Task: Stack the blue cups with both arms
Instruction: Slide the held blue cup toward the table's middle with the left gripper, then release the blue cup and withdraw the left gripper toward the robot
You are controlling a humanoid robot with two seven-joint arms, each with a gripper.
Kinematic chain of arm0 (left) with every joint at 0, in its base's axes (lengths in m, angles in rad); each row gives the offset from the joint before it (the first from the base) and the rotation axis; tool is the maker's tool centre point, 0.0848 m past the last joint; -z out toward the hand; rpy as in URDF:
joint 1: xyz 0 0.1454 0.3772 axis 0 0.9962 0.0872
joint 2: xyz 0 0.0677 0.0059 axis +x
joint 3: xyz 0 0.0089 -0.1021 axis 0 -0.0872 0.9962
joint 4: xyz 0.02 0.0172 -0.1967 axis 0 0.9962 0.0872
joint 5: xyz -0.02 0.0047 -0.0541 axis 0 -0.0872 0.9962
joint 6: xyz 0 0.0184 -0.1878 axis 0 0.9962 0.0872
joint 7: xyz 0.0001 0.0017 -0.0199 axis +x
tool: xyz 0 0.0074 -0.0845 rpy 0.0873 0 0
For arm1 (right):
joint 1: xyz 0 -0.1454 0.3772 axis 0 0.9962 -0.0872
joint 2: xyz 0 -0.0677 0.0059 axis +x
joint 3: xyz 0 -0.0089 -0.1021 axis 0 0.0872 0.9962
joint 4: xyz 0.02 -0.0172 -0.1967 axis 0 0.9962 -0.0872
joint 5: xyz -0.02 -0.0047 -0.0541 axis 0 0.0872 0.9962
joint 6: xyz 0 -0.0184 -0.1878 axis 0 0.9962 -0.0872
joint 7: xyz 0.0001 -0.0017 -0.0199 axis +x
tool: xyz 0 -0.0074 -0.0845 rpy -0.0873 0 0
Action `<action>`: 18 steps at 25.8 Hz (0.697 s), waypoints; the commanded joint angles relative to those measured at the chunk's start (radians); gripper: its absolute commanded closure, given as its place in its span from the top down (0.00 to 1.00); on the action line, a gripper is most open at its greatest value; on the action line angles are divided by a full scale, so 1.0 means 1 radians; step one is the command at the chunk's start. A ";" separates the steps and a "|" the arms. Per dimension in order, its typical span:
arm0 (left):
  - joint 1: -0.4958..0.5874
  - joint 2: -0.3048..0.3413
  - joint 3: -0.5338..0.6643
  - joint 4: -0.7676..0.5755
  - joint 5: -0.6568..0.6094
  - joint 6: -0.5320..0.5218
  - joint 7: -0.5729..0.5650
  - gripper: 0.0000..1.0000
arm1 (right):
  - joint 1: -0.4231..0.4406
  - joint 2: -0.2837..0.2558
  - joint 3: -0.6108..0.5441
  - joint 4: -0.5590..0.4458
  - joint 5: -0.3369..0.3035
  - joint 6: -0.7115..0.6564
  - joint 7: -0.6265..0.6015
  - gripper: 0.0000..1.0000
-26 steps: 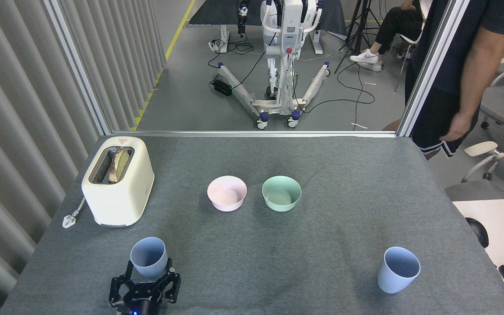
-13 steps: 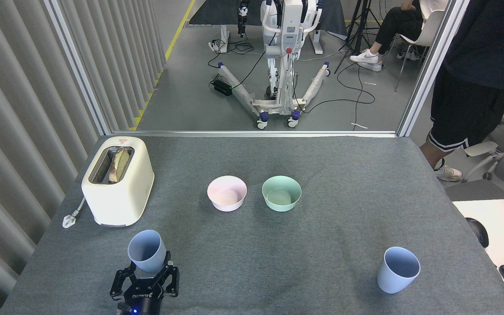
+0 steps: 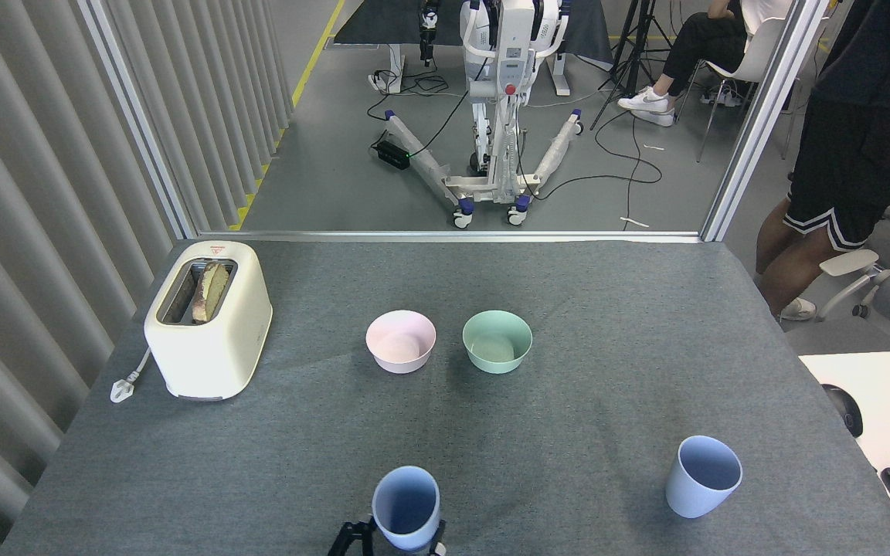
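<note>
1. The left gripper [image 3: 388, 544] shows only at the bottom edge of the head view, at about 6 o'clock on the grey table [image 3: 615, 309]; most of it is cut off by the frame.
2. Its black fingers [image 3: 346, 538] sit on either side of a blue cup [image 3: 406, 506], closed against the cup's lower wall and holding it upright, mouth open upward.
3. Whether that held cup's base touches the table cannot be told, since the base is hidden at the frame edge.
4. The second blue cup [image 3: 702, 486] stands alone at roughly 4 o'clock, well apart from the held one, upright and touching nothing.
5. The right gripper is out of sight.
6. Near the table's centre a pink bowl [image 3: 400, 341] and a mint-green bowl [image 3: 497, 340] sit just beside each other, apart.
7. At 10 o'clock a cream toaster [image 3: 209, 320] holds a slice of bread [image 3: 209, 289] in its slot.
8. A person in dark shorts [image 3: 847, 170] stands beyond the table at 2 o'clock.
</note>
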 commanded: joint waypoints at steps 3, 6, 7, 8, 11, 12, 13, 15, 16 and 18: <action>-0.085 -0.082 -0.081 0.164 -0.061 0.012 0.001 0.49 | 0.000 -0.001 0.000 0.000 0.001 0.000 0.000 1.00; -0.145 -0.088 -0.079 0.211 -0.049 0.014 0.001 0.49 | 0.000 -0.001 0.000 0.000 0.000 0.000 0.000 1.00; -0.157 -0.088 -0.078 0.217 -0.049 0.012 0.001 0.49 | 0.000 -0.001 0.000 0.000 0.000 0.000 0.002 1.00; -0.163 -0.085 -0.079 0.220 -0.049 0.012 0.001 0.49 | 0.000 -0.001 0.000 0.000 0.001 0.001 0.000 1.00; -0.165 -0.078 -0.079 0.222 -0.049 0.011 0.001 0.50 | 0.000 -0.001 0.006 0.000 0.000 0.001 0.000 1.00; -0.161 -0.078 -0.079 0.222 -0.049 0.011 0.001 0.50 | 0.000 0.001 0.006 0.000 0.000 0.000 0.000 1.00; -0.158 -0.078 -0.079 0.222 -0.049 0.011 0.001 0.50 | 0.000 0.001 0.006 0.000 0.000 0.000 0.002 1.00; -0.151 -0.078 -0.079 0.220 -0.049 0.011 0.001 0.57 | 0.000 0.001 0.008 0.002 0.000 0.001 0.000 1.00; -0.151 -0.077 -0.079 0.220 -0.049 0.012 0.001 0.62 | 0.000 0.001 0.008 0.002 0.000 0.001 0.000 1.00; -0.149 -0.075 -0.079 0.220 -0.047 0.014 0.001 0.77 | -0.002 0.001 0.008 0.002 0.000 0.000 0.000 1.00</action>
